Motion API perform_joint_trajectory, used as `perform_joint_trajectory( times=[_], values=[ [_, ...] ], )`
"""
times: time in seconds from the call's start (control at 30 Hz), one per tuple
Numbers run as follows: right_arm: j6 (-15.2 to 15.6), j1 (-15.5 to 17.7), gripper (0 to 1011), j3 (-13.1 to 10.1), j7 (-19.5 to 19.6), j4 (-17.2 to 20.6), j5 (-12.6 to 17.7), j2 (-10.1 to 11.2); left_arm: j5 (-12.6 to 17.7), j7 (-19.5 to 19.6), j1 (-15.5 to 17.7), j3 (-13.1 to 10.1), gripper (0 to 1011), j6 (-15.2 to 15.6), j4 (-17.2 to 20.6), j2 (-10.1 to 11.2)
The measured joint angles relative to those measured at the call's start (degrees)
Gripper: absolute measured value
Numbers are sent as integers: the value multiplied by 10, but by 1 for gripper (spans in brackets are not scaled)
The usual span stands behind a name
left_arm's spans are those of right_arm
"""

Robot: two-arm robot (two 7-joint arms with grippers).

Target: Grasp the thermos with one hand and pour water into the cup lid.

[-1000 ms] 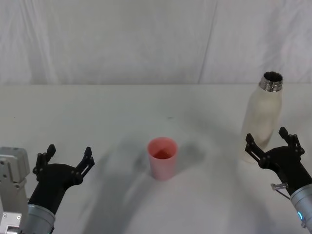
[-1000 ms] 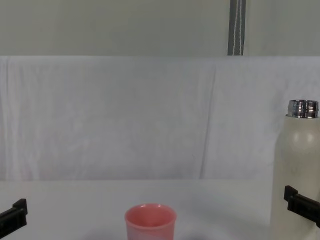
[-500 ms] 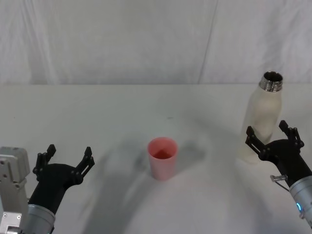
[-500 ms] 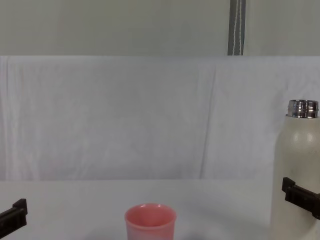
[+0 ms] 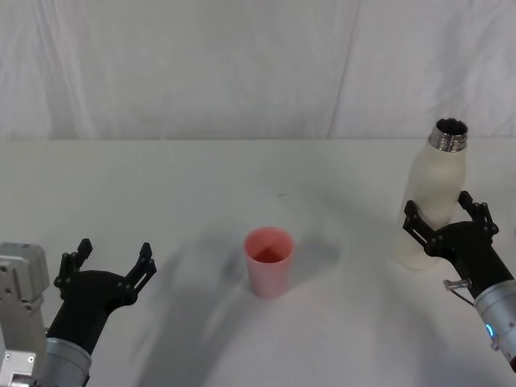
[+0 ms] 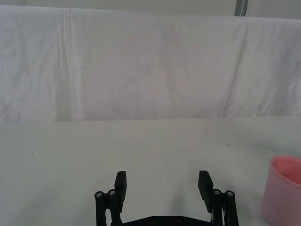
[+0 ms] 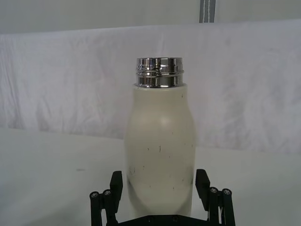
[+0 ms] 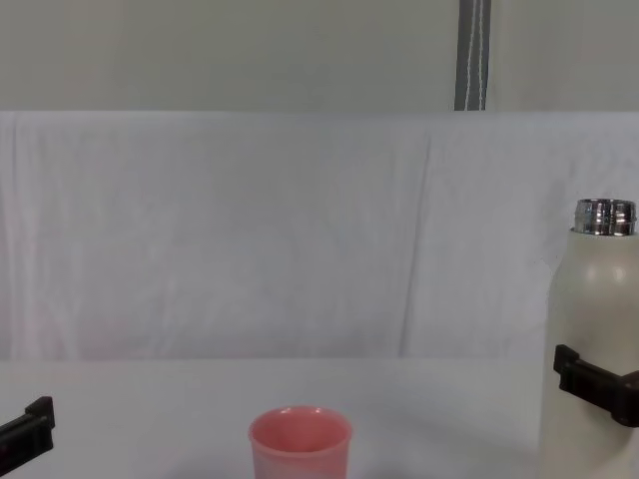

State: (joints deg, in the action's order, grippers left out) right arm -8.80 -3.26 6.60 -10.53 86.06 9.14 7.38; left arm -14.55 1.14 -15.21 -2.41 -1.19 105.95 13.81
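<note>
thermos (image 7: 160, 146) between spread right gripper (image 7: 160, 188) fingers, upright

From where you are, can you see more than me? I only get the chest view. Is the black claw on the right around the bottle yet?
Observer: Yes. In the right wrist view the right gripper is open, one finger on each side of the thermos.
Operator: Is the bottle's top open?
Observer: From the head view, its steel neck has no cap.
Operator: Where's the other claw?
Observer: The left gripper is open, low at the near left, apart from the cup lid.
</note>
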Motion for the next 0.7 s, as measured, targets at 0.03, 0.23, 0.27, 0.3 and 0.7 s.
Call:
perform_joint_trajectory(
  times=[0.03, 0.23, 0.27, 0.3, 0.7],
  values=[
    [0, -2, 1001, 0, 0, -2, 0, 0, 0, 0, 0, 0, 1001, 0, 0, 0],
    [-2, -16, 1000, 2, 0, -13, -1, -1, 0, 0, 0, 0, 1001, 0, 0, 0],
    [-2, -18, 1000, 3, 0, -15, -1, -2, 0, 0, 0, 0, 1001, 0, 0, 0],
    [-2, -20, 1001, 3, 0, -16, -2, -2, 0, 0, 0, 0, 1001, 0, 0, 0],
    [-1, -26, 1000, 4, 0, -21, -3, -3, 0, 0, 0, 0, 1001, 0, 0, 0]
  ],
)
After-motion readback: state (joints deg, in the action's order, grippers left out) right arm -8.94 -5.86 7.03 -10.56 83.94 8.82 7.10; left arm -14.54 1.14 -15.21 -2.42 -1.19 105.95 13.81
